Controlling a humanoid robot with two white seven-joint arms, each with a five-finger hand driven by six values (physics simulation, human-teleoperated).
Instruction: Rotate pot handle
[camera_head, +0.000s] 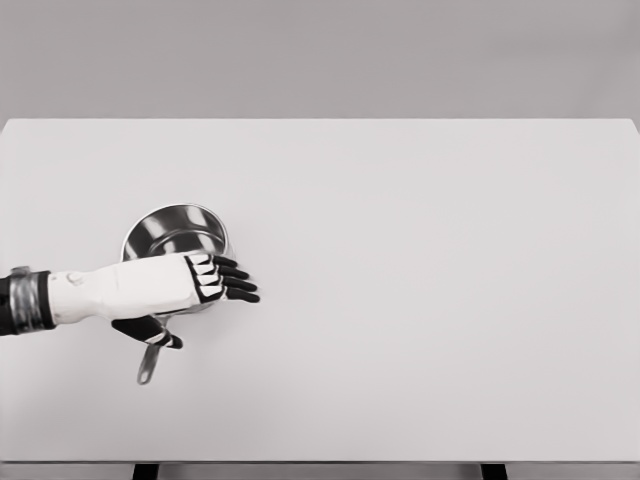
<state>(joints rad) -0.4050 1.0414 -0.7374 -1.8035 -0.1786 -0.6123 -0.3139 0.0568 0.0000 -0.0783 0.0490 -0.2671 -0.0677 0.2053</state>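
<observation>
A small steel pot stands on the white table, left of the middle. Its thin metal handle points toward the near edge, slightly left. My left hand reaches in from the left edge and lies over the pot's near rim, hiding where the handle joins the pot. Its fingers are stretched out flat toward the right, and the thumb hangs down beside the handle's upper part. I cannot tell whether the thumb touches the handle. The hand holds nothing.
The table's far edge runs across the top and its near edge along the bottom. Two dark table legs show below the near edge.
</observation>
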